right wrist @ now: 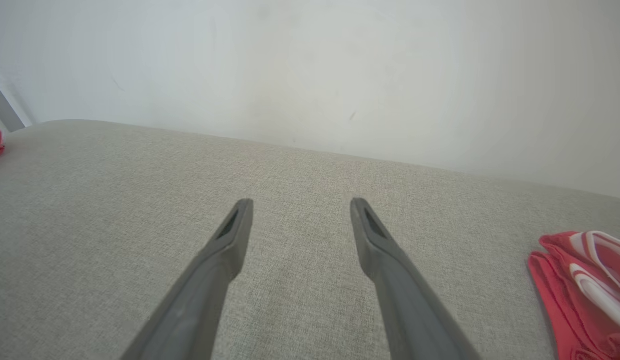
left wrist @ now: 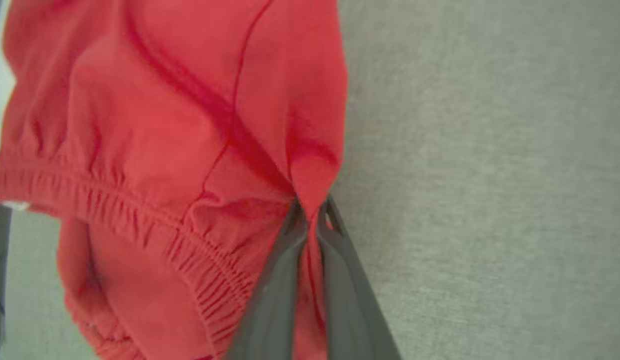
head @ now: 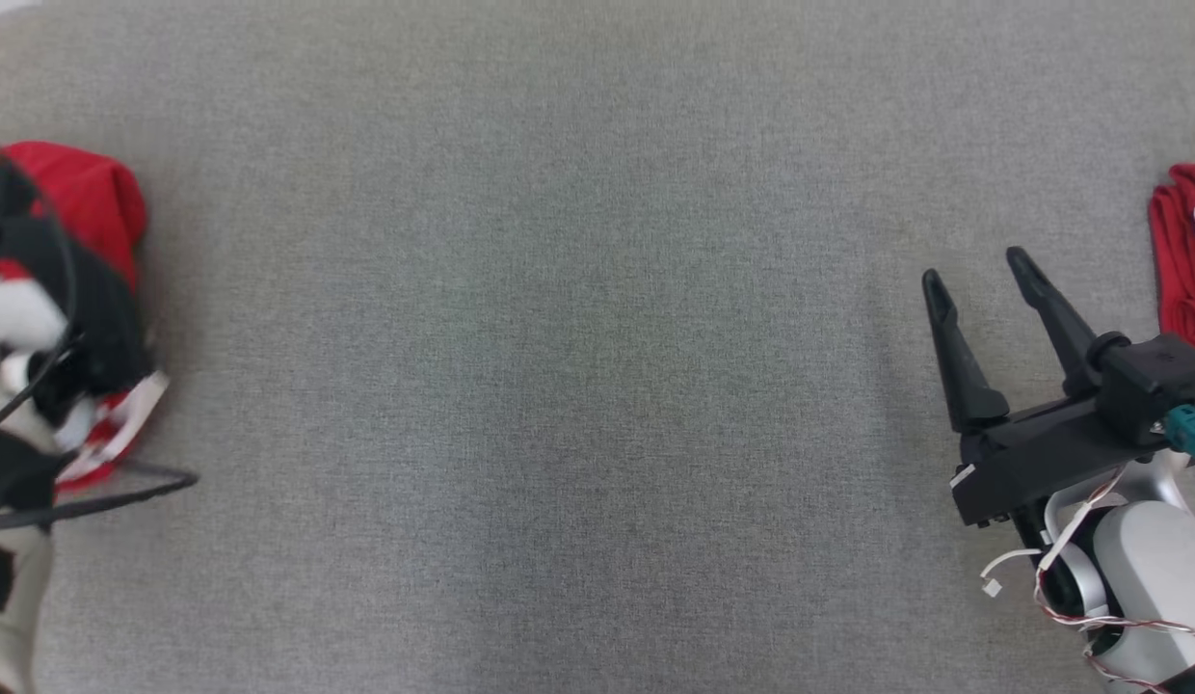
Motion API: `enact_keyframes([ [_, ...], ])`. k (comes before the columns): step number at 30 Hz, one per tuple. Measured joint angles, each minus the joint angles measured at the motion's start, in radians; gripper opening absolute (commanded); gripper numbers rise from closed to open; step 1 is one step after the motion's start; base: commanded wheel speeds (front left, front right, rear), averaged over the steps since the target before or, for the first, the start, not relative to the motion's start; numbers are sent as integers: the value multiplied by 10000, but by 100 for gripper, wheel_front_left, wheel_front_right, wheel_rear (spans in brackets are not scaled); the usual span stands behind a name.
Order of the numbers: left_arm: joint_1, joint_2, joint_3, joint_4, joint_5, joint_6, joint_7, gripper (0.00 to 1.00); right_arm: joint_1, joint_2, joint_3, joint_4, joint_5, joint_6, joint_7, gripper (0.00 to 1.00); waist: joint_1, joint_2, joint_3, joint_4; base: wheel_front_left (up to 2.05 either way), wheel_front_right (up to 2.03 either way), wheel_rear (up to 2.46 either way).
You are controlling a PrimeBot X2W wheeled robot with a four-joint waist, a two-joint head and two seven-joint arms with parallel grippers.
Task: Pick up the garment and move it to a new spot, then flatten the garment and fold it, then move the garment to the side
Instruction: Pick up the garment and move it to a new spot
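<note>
Garment point(left wrist: 165, 125), red with a gathered elastic band, is bunched at the left side of the table point(head: 559, 386). The left gripper point(left wrist: 312, 210) has its two dark fingers pressed together on a fold of it, pinching the cloth. Whether the bundle rests on the table or hangs just above it cannot be told. Over the right side of the table the right gripper point(head: 978, 268) hangs with its fingers spread wide, nothing between them. Farther right on the table lies a second red cloth point(head: 1185, 251) with white stripes, apart from that gripper. Beyond the table's far edge rises a pale wall point(right wrist: 310, 75).
</note>
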Motion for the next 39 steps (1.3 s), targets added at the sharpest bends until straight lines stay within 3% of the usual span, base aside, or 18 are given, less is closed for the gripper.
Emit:
enact_keyframes([
  [9, -410, -846, -965, -1586, -1331, 0, -1254, 0, -111, 453, 153, 639, 128, 61, -171, 100, 0, 0, -567, -24, 0, 0, 0],
  [15, 101, -1415, -2303, -2947, -2362, 0, -1639, 0, -47, 650, 130, 1091, 330, 86, -376, 100, 0, 0, -1086, -212, 0, 0, 0],
  [29, 1848, -1597, -5367, -6096, -5139, 0, -1941, 0, 743, 924, 48, 1883, 704, 192, -888, 100, -1, 0, -2217, -1105, 0, 0, 0],
  [34, 2761, -1994, -6439, -6920, -5549, 0, -2054, 0, 1171, 846, -182, 2011, 855, 221, -989, 100, -1, -1, -2613, -1299, 0, 0, 0],
  [39, 3699, -2036, -7242, -7271, -5743, 0, -2209, 0, 1536, 821, -253, 2153, 872, 221, -1068, 100, -1, -1, -2992, -1361, 0, 0, 0],
])
